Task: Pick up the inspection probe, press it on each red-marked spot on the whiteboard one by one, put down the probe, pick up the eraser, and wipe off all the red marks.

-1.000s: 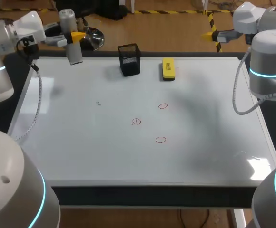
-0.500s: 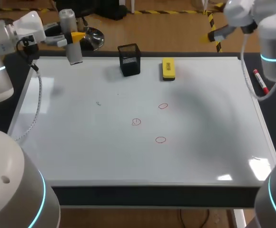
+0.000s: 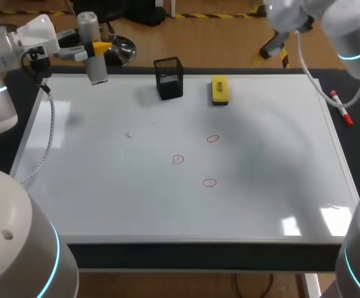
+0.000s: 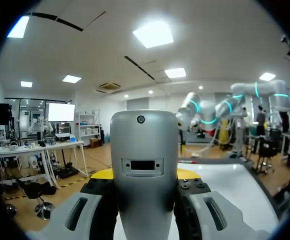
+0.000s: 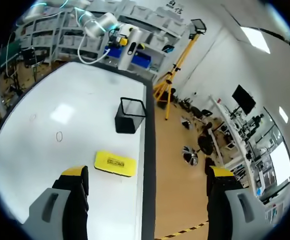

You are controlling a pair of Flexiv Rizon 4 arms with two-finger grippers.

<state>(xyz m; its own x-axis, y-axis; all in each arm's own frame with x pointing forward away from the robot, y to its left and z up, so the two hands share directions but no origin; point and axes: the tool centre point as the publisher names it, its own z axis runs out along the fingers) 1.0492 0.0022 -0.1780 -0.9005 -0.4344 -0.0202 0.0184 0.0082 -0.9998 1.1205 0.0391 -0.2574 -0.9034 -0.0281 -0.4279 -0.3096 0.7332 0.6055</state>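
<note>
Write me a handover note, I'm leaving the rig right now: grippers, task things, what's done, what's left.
Left gripper: shut on the inspection probe, upright at the far left corner of the whiteboard.
Right gripper: open, empty, over the far edge near the yellow eraser.
Done: probe picked up.
Left: three red marks remain; whether any was pressed, cannot tell; then put down probe, wipe.

Head: high behind, faces 12 o'clock. Right wrist: above whiteboard [image 3: 136, 205] 1 o'clock edge, looking down; shares eraser [image 3: 220, 90]. Left wrist: 10 o'clock, level
</note>
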